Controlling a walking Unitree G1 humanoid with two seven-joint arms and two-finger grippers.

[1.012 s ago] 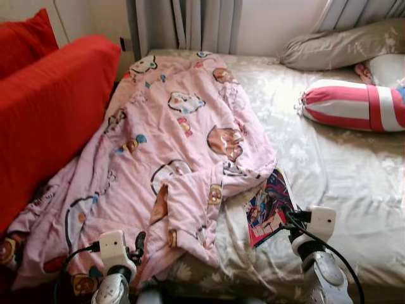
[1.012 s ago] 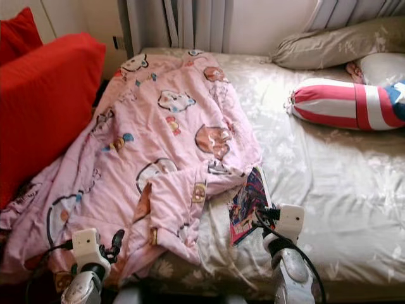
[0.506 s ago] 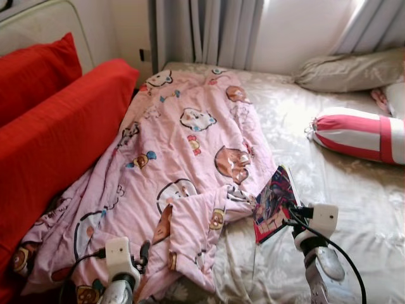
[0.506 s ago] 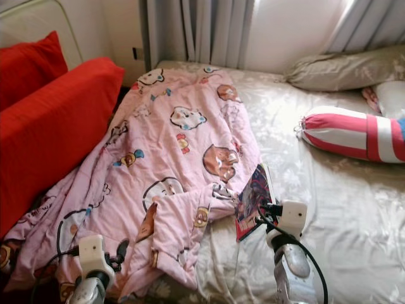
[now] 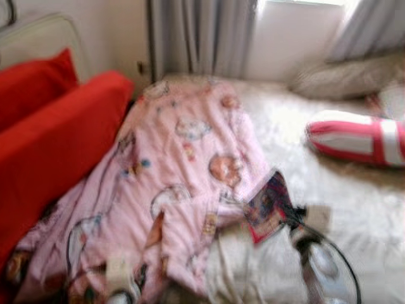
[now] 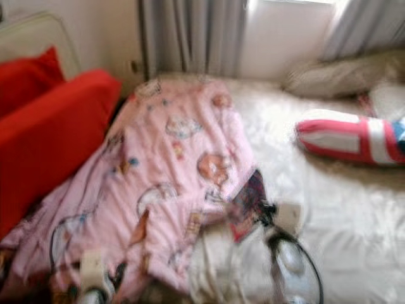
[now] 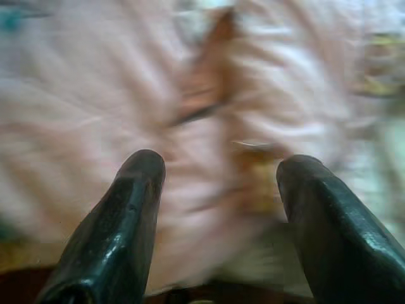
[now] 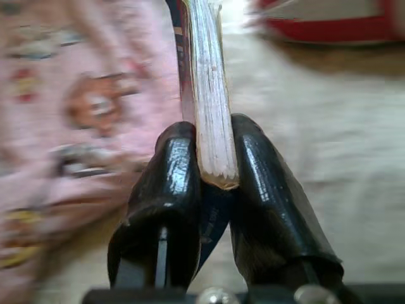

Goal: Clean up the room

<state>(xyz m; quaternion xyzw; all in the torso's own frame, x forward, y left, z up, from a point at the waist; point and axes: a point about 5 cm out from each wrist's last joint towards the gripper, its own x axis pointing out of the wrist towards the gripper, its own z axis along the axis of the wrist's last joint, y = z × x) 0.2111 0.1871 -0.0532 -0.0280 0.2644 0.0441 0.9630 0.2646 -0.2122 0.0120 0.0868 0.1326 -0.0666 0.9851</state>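
Views: both head views are blurred.
Bed [image 5: 354, 209]: covered by a pale floral sheet; a pink cartoon-print blanket [image 5: 183, 158] is spread along its left side, down to the near edge.
Book [image 8: 205, 95]: a colourful-covered paperback is held up at the blanket's right border, near the bed's near edge.
Right gripper [image 8: 214, 166]: fingers are pressed on the book's page-edge end, pages between them.
Left gripper [image 7: 218, 183]: fingers [image 7: 130, 209] are spread apart above the blanket at the bed's near left corner; nothing is held.
Bolster [image 5: 357, 136]: red-and-white striped, laid by the bed's right edge.
Pillow [image 6: 342, 73]: beige, at the far right corner.
Cushions [image 5: 50, 136]: red, touched by the blanket along the bed's left edge.
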